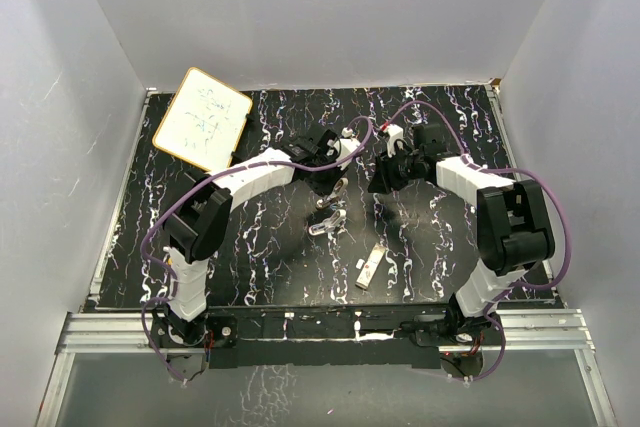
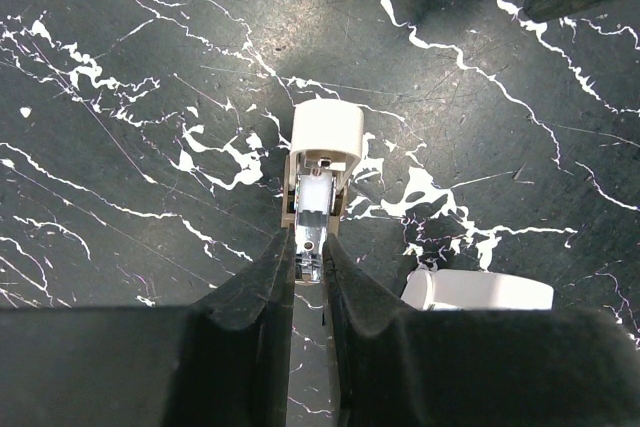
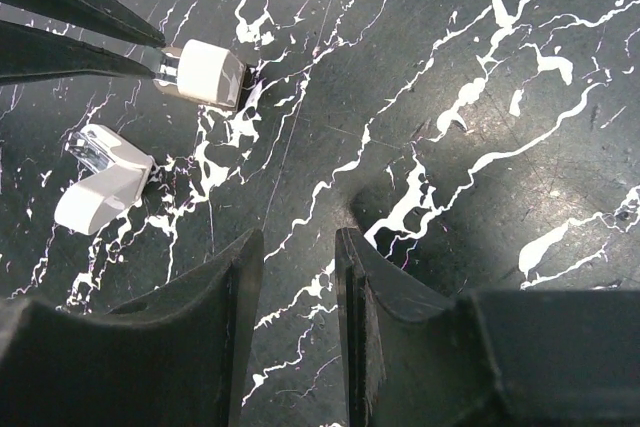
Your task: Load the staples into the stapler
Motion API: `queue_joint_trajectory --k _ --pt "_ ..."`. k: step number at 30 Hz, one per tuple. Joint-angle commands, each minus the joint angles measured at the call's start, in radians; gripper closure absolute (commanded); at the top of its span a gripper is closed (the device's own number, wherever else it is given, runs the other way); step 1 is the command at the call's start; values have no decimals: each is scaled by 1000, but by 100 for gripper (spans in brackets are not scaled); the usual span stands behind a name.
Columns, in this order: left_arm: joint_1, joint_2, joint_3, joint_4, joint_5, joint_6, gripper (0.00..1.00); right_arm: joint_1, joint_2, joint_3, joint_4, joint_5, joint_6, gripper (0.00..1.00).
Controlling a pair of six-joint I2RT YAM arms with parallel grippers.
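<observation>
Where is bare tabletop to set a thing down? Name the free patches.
Free: the near-centre stretch between the left arm and the staples; the far-right corner behind the right arm. Crowded: the middle, where the left gripper holds the stapler beside the open right gripper.

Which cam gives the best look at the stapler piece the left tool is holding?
Left wrist: the stapler piece sits centre frame, white cap and open metal channel clear, pinched by the left tool. Right wrist shows only its white cap end, side-on. Top external shows a tiny sliver.
</observation>
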Motion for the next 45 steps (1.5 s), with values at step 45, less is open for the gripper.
queue_joint_trajectory --k 45 --pt "-4 33 26 -68 -2 55 100 -10 23 16 12 -40 -12 62"
